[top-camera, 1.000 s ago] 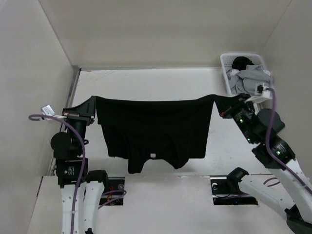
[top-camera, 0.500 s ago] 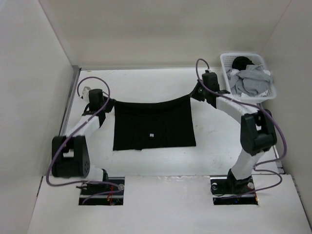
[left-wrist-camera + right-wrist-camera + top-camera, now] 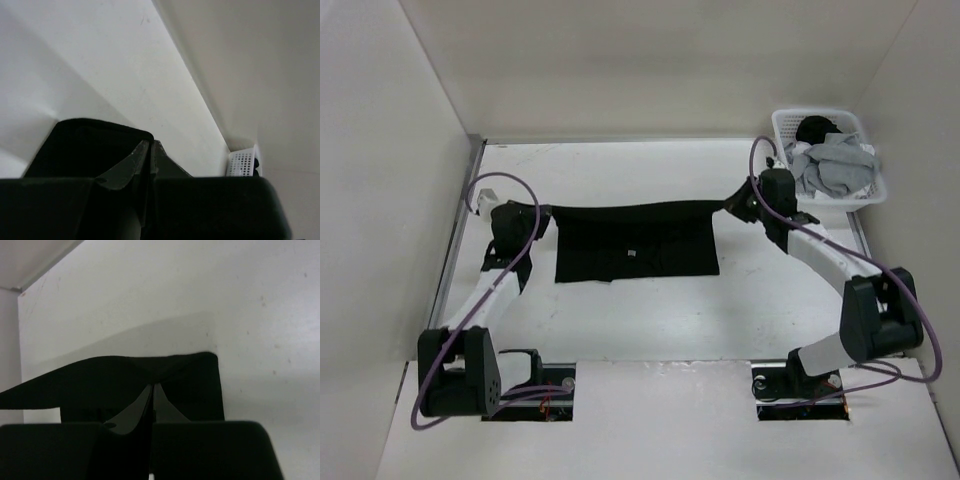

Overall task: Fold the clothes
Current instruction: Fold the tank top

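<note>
The left gripper (image 3: 532, 213) and right gripper (image 3: 733, 204) each pinch a far corner of the black garment (image 3: 635, 252), its far edge held above the table (image 3: 650, 320). I'd lower both corners together, holding the edge taut to avoid wrinkles

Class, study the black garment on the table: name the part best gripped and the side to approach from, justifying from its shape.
Probably the two far corners of the black garment, each from its outer side. The rest hangs down toward the table, while those corners are drawn into pinchable points, where the left gripper and right gripper are shut on it.
</note>
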`<move>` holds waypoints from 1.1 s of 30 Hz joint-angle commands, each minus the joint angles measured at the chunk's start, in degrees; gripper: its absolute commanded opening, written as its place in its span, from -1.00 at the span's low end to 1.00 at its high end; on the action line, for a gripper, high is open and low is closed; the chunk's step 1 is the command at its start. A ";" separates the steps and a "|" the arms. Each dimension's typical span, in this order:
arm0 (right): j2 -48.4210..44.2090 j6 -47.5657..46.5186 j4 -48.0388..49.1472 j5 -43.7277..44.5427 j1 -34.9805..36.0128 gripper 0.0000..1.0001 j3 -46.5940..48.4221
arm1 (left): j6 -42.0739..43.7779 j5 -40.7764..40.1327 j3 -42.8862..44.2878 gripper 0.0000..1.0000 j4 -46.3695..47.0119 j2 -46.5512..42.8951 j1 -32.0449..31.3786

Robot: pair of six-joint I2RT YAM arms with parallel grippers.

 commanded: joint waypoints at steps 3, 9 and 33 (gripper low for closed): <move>-10.47 1.16 5.71 2.17 1.18 -0.97 -11.00 | -0.16 3.26 -10.06 -1.00 3.17 -9.48 2.16; -17.60 1.51 5.62 3.41 2.76 -0.97 -21.11 | 1.15 7.05 -17.89 -1.00 0.02 -19.33 4.62; -17.44 5.99 10.36 3.94 4.44 0.00 -33.17 | 5.02 11.98 -26.26 -0.57 -10.27 -33.66 12.45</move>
